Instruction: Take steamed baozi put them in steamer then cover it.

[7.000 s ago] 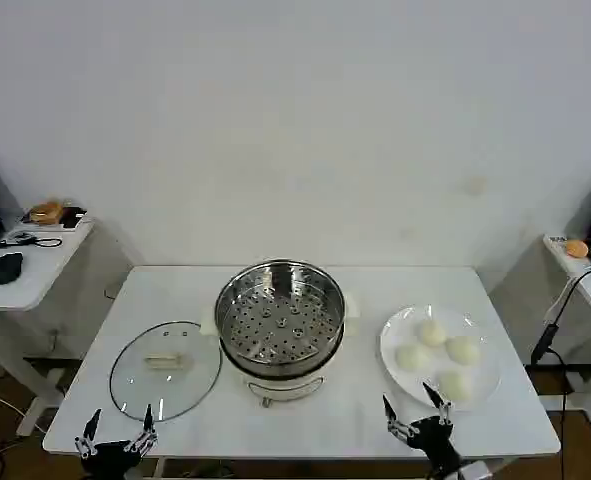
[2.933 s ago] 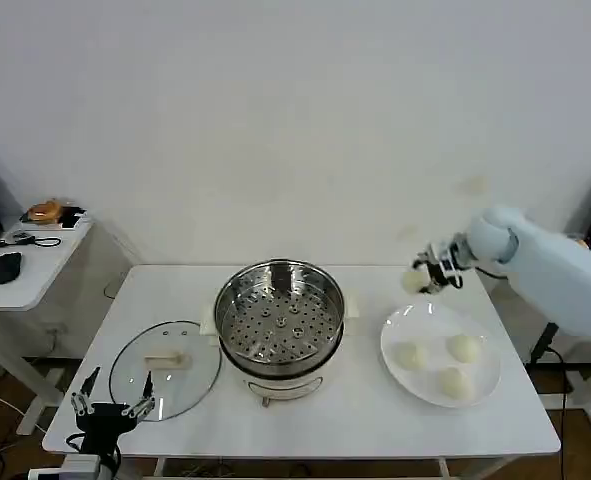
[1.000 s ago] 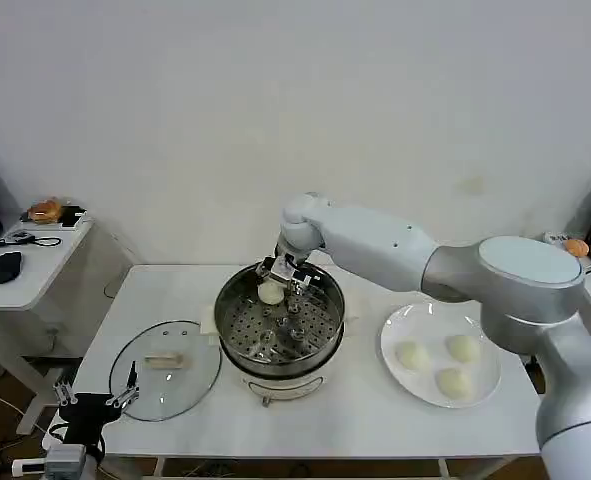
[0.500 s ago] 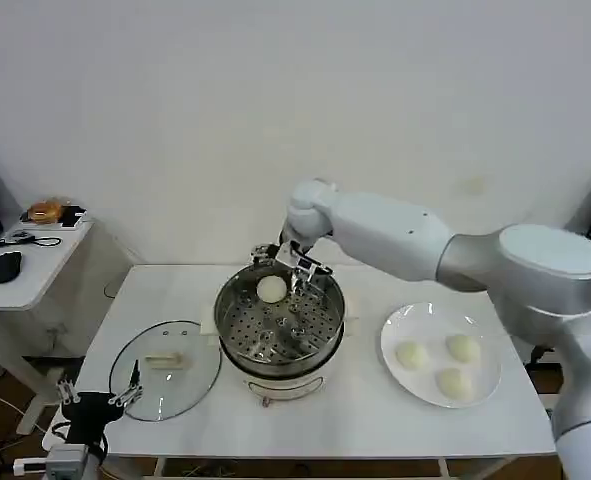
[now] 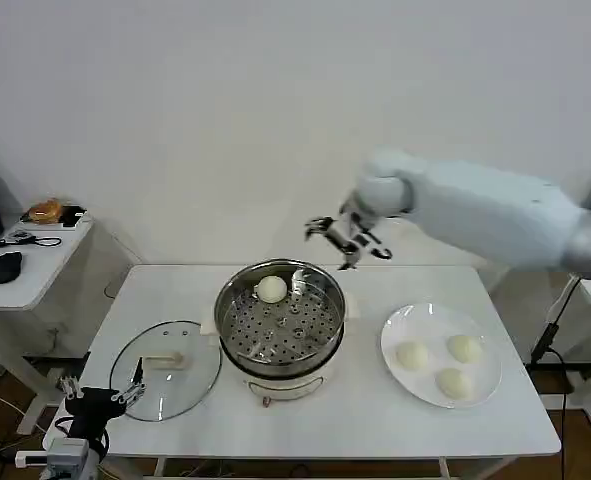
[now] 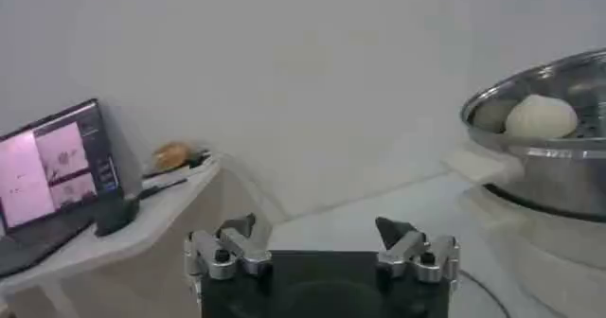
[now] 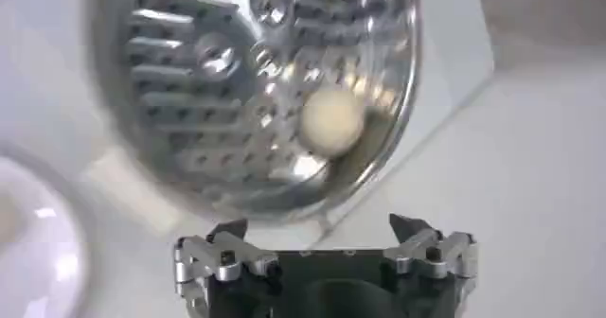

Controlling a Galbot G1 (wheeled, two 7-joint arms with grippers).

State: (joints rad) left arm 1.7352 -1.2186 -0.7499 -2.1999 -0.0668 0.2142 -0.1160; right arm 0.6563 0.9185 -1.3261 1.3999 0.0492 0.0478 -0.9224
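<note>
Here, my right end effector (image 5: 341,240) hangs in the air above and behind the steamer (image 5: 280,317), its fingers spread wide and holding nothing. One baozi (image 5: 271,289) sits on the perforated floor of the steamer, toward the back rim. My right wrist view looks down on that same bun (image 7: 331,121) inside the shiny pot (image 7: 256,83), with my open end effector (image 7: 324,244) well above it. Three more baozi (image 5: 440,364) lie on the white plate (image 5: 396,328) to the right of the steamer, each apart from the others. The cover (image 5: 166,368) rests flat on the worktop (image 5: 365,420) to the left of the steamer, its beige handle up. My left end effector (image 5: 102,392) waits raised at the front left corner of the worktop, just beside the cover's near edge, fingers apart and empty. From my left wrist view, that end effector (image 6: 322,244) faces the wall, with the steamer (image 6: 544,150) at the right edge, where the bun (image 6: 541,117) shows above the rim.
</note>
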